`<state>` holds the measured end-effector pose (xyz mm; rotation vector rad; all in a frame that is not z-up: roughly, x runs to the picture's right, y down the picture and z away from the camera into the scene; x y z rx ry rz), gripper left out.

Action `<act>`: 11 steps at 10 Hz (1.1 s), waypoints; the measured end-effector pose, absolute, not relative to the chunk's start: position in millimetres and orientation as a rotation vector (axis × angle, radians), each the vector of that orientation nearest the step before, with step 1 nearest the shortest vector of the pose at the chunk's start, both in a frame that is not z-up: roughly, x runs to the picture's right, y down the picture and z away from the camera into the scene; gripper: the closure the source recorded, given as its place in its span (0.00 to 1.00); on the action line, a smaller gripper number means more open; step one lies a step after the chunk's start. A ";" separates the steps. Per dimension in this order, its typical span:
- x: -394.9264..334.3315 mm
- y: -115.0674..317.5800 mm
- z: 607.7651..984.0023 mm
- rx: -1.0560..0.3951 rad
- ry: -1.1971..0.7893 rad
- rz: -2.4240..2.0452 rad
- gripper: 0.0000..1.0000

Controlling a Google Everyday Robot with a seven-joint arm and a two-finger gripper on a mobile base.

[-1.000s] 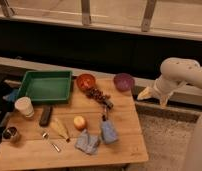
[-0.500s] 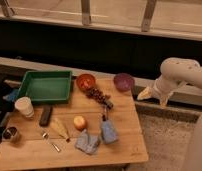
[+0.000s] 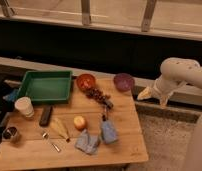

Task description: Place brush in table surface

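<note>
The brush (image 3: 104, 115) is a slim dark stick lying on the table surface (image 3: 126, 112), just below the dark grapes (image 3: 97, 95) and above a blue cloth (image 3: 109, 132). An orange fruit (image 3: 80, 122) sits to its left. My gripper (image 3: 146, 93) hangs at the end of the white arm, off the table's right edge, beside the purple bowl (image 3: 124, 81) and well apart from the brush. It holds nothing that I can see.
A green tray (image 3: 44, 86) stands at the back left, with an orange bowl (image 3: 86, 81) beside it. A white cup (image 3: 24, 106), black bar (image 3: 45, 115), bananas, spoon (image 3: 50, 141), metal cup (image 3: 10, 133) and second blue cloth (image 3: 87, 142) lie left and front.
</note>
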<state>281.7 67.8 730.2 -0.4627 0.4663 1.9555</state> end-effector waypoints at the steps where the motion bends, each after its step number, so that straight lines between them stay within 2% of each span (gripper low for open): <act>1: 281.7 67.8 730.2 -0.463 0.466 1.956 0.24; 9: 280.0 67.1 730.0 -0.467 0.459 1.947 0.24; 11: 260.1 71.2 732.2 -0.518 0.446 1.889 0.24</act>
